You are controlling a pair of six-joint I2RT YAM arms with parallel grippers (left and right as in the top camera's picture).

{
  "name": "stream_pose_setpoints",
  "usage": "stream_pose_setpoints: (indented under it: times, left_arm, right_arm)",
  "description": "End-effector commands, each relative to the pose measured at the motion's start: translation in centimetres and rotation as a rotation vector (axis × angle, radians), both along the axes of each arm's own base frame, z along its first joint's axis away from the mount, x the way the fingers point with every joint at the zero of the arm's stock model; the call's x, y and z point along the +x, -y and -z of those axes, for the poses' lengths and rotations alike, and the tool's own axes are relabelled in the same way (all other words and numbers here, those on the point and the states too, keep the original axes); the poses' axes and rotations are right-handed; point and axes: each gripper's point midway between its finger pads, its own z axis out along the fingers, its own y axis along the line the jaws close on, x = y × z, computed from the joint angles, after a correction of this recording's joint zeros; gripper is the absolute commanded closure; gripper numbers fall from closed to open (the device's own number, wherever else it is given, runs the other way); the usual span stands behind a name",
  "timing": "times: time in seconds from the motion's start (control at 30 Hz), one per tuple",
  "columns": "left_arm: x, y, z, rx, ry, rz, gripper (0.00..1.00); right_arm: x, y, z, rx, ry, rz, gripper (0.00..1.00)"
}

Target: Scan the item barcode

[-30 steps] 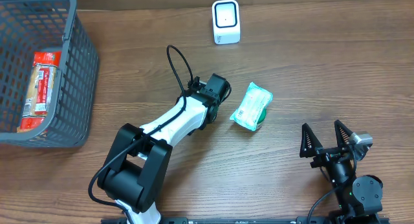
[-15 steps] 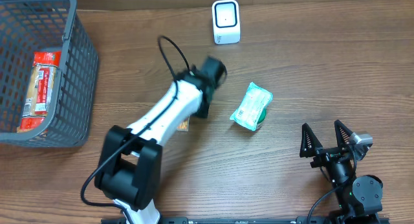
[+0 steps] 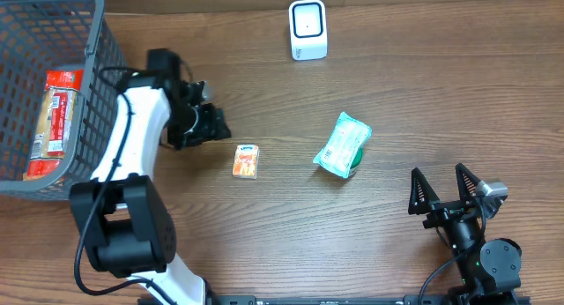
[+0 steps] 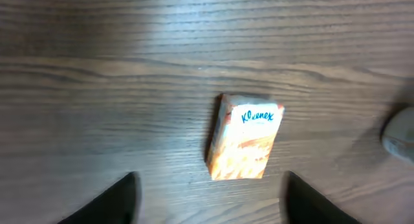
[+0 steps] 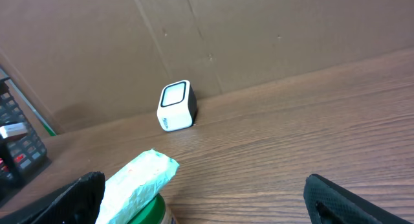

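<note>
A small orange Kleenex tissue pack [image 3: 246,160] lies flat on the wooden table, held by nothing. My left gripper [image 3: 211,124] hovers just to its left, open. In the left wrist view the pack [image 4: 246,136] sits ahead of the gripper [image 4: 210,204], with nothing between the fingers. The white barcode scanner [image 3: 307,29] stands at the back of the table, and it shows in the right wrist view as the white scanner [image 5: 176,105] too. My right gripper [image 3: 439,174] rests open at the front right.
A pale green packet [image 3: 343,145] lies over a green-lidded container right of the tissue pack; the packet [image 5: 139,182] is close ahead of the right gripper [image 5: 207,204]. A grey wire basket [image 3: 110,85] at the far left holds a red package [image 3: 55,111].
The left arm has swung from the table's middle to the left, towards the basket. The tissue pack it covered now lies uncovered on the table.
</note>
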Motion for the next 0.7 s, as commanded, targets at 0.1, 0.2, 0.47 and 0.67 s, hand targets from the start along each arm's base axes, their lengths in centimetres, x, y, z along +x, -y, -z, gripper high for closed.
stream_pose_setpoints:
  times: [0.1,0.2,0.47,0.67]
  left_arm:
    - [-1.9,1.4,3.1,-0.114,0.008,0.059,0.53]
    - [-2.3,2.2,4.9,-0.109,0.029,0.111,0.57]
    - [-1.7,2.7,5.2,-0.191,0.082,0.101,0.35]
    - [-1.9,1.7,5.4,-0.172,0.084,0.103,0.71]
  right_arm:
    - [0.0,0.1,0.2,-0.005,0.003,0.004,0.0]
    - [0.0,0.1,0.2,-0.005,0.003,0.004,0.0]
    - [0.0,0.1,0.2,-0.005,0.003,0.004,0.0]
    - [0.0,0.1,0.2,-0.005,0.003,0.004,0.0]
